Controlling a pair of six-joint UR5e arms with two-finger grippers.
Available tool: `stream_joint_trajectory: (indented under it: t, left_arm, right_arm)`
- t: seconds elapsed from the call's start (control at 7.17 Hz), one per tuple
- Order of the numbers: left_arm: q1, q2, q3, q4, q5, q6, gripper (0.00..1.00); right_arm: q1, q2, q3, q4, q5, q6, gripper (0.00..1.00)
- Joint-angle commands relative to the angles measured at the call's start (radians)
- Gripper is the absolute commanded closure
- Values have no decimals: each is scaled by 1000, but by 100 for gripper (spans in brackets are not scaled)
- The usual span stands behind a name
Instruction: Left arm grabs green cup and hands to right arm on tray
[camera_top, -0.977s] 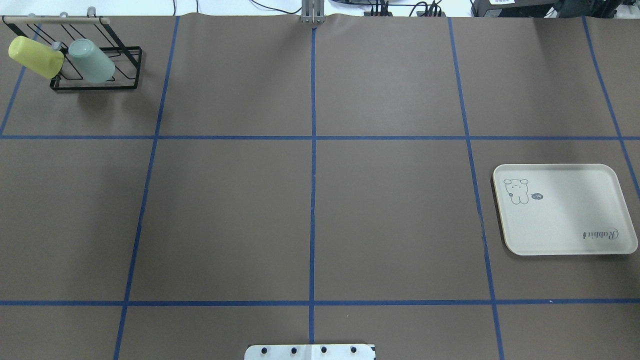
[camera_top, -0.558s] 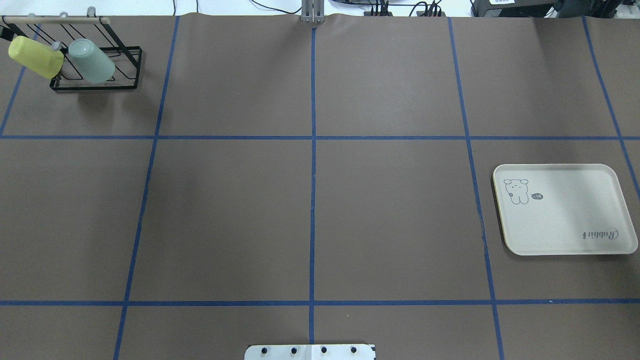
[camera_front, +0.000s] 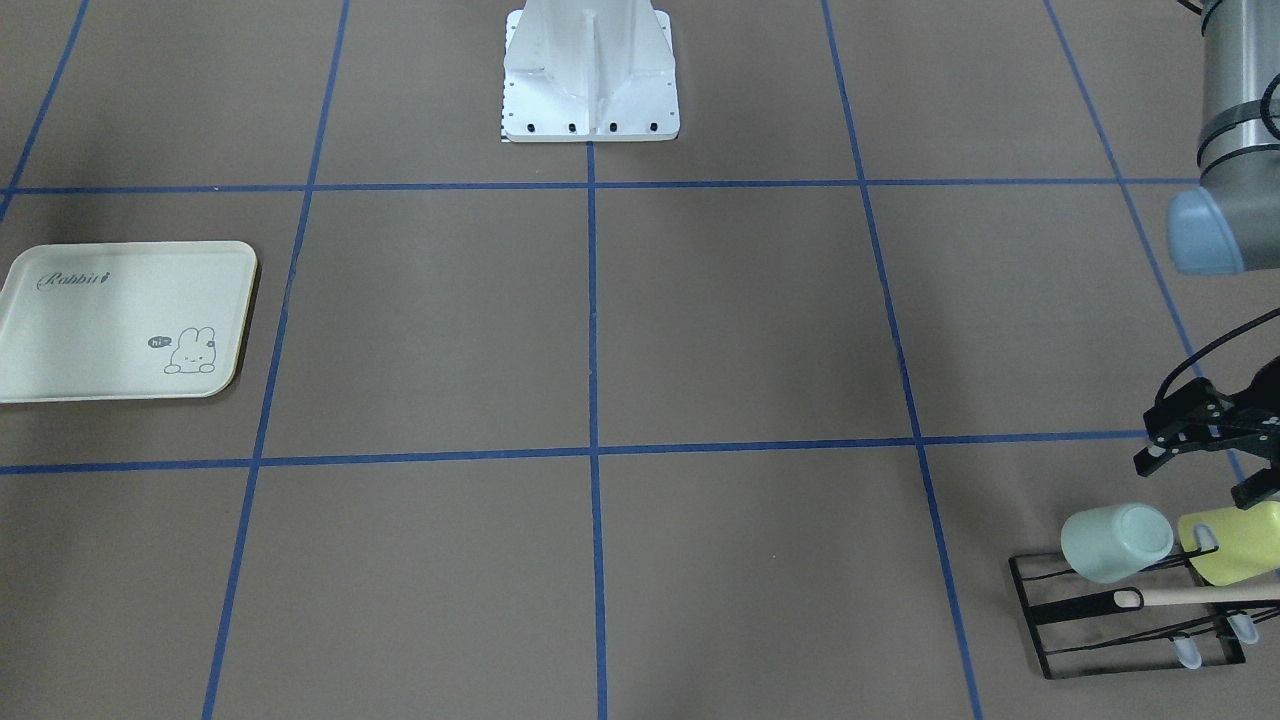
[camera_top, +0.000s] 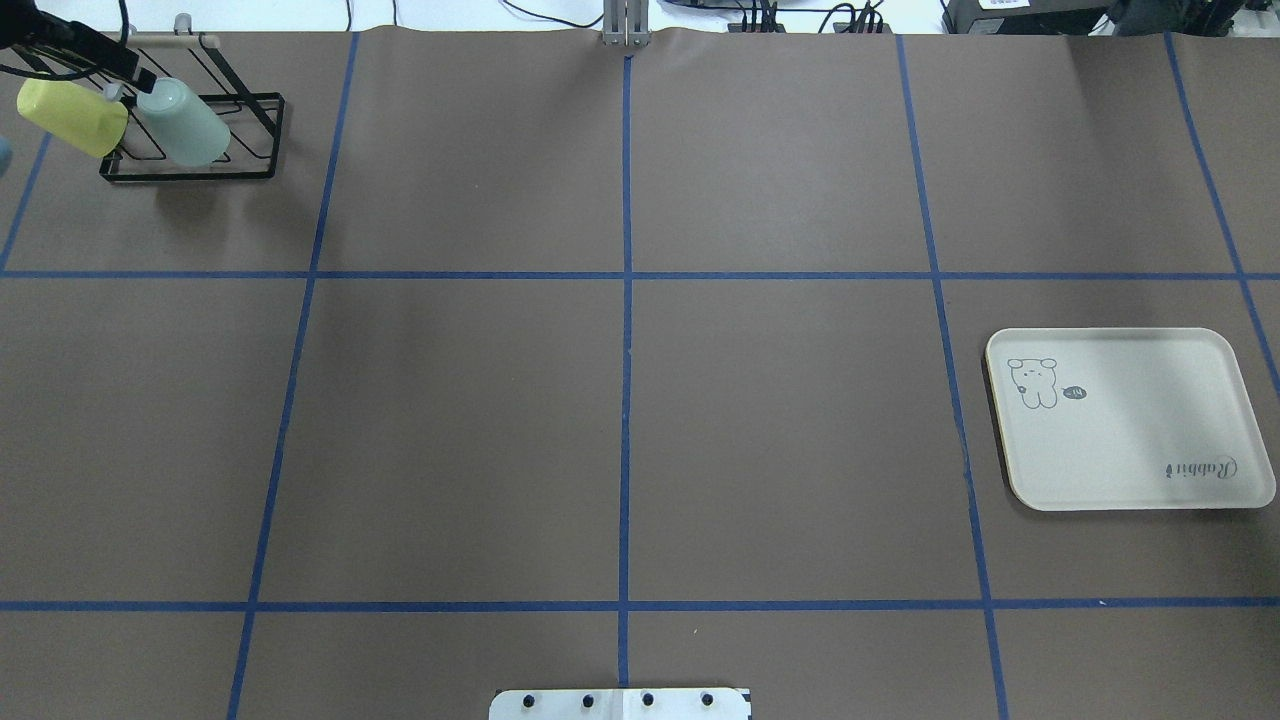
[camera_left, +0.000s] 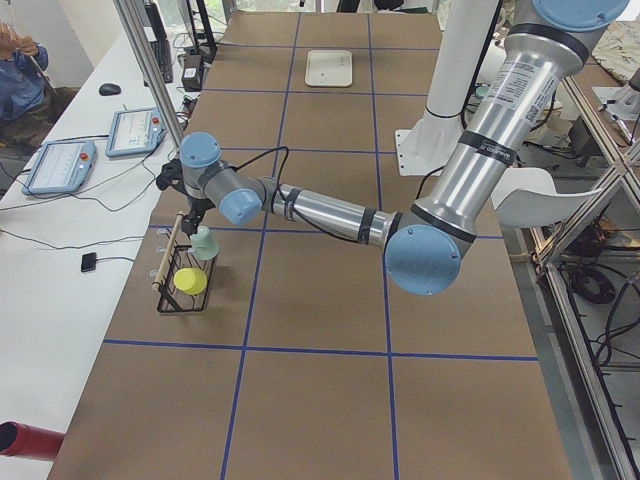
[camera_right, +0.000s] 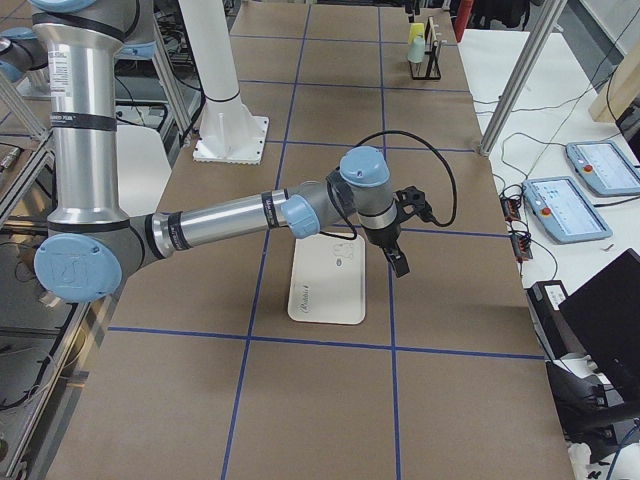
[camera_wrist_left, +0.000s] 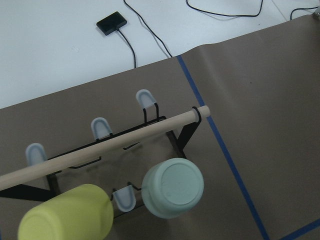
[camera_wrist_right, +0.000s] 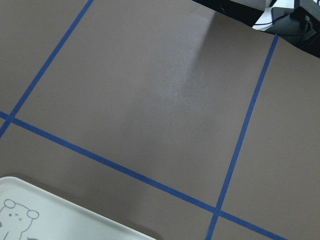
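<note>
The pale mint-green cup (camera_top: 185, 125) hangs mouth-down and tilted on the black wire rack (camera_top: 250, 100) at the far left corner; it also shows in the front view (camera_front: 1115, 540) and the left wrist view (camera_wrist_left: 172, 187). My left gripper (camera_front: 1200, 478) hovers just above and behind the two cups on the rack, jaws spread, holding nothing; it enters the overhead view at the top left (camera_top: 80, 55). The cream Rabbit tray (camera_top: 1130, 450) lies at the right. My right gripper (camera_right: 400, 265) hangs over the tray's outer edge (camera_right: 325, 280); it is open.
A yellow-green cup (camera_top: 70, 115) hangs on the rack right next to the green cup, on its outer side (camera_wrist_left: 65, 215). A wooden bar (camera_wrist_left: 100, 145) runs along the rack's top. The robot base plate (camera_front: 590, 70) sits at the near middle edge.
My left gripper has come into the overhead view at the top left and now sits over the rack. The cups and tray have not moved.
</note>
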Motion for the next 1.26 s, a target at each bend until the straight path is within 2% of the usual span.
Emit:
stream_joint_trajectory:
  t: [0.0, 0.28, 1.12]
  left_arm:
    - [60, -53, 86, -2, 81, -1, 0]
    - [88, -73, 166, -72, 177, 2, 0]
    - [100, -73, 174, -75, 177, 0, 0]
  right_arm:
    - [0, 0, -2, -1, 0, 1, 0]
    - [0, 0, -2, -1, 0, 1, 0]
    - [0, 0, -2, -1, 0, 0, 0]
